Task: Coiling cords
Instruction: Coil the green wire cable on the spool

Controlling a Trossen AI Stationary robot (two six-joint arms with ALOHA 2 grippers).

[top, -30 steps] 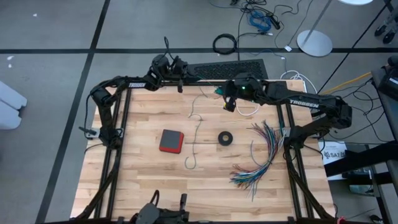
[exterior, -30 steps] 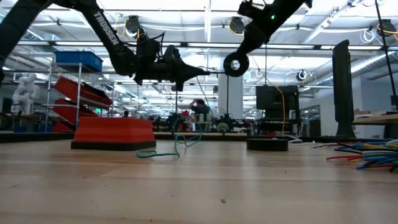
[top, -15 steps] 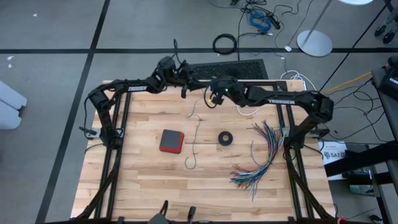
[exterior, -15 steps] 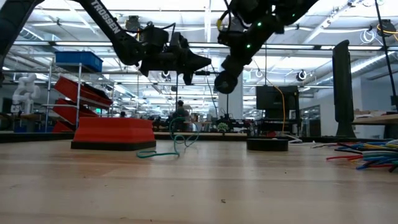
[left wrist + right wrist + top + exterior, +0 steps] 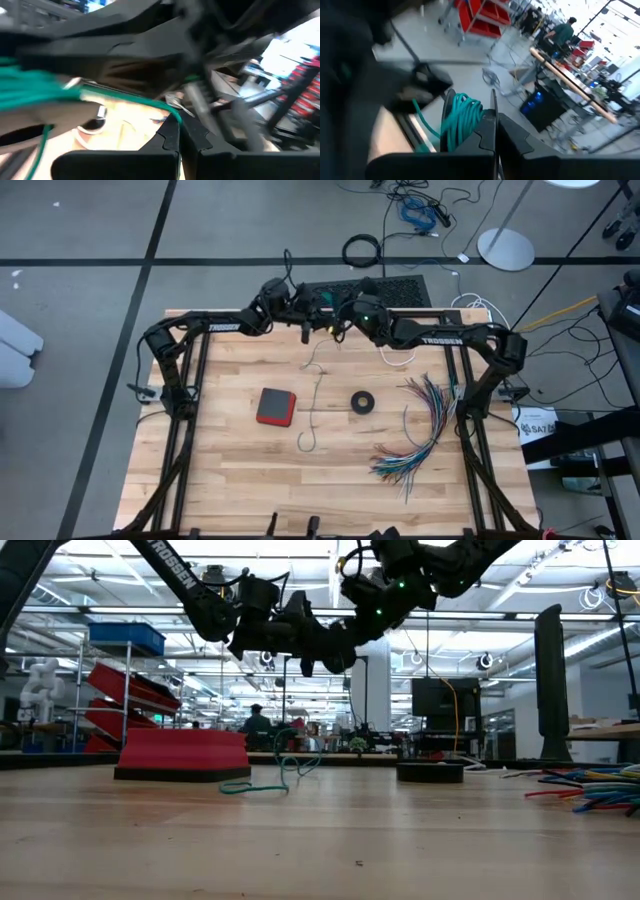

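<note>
**Both grippers meet high above the far edge, teal cord strung below**

Left gripper (image 5: 306, 328) and right gripper (image 5: 336, 328) sit nearly tip to tip, raised over the far edge of the counter (image 5: 230, 470), jaws clenched on both. The teal-green cord (image 5: 315, 395) runs lengthwise from beneath them toward the near side; teal cord is also held between the grippers. White cord (image 5: 398, 358) lies nearer the right arm. Red block (image 5: 275, 406) and black ring (image 5: 362, 402) flank the teal line, clear of it.

Both arms matte black, tubular links with white TROSSEN lettering, thin black cables looped along the joints. Green status LED lit near the right wrist. Left hand (image 5: 306, 331) and right hand (image 5: 333, 327): black, angular two-finger units, fingertips pressed together.
</note>
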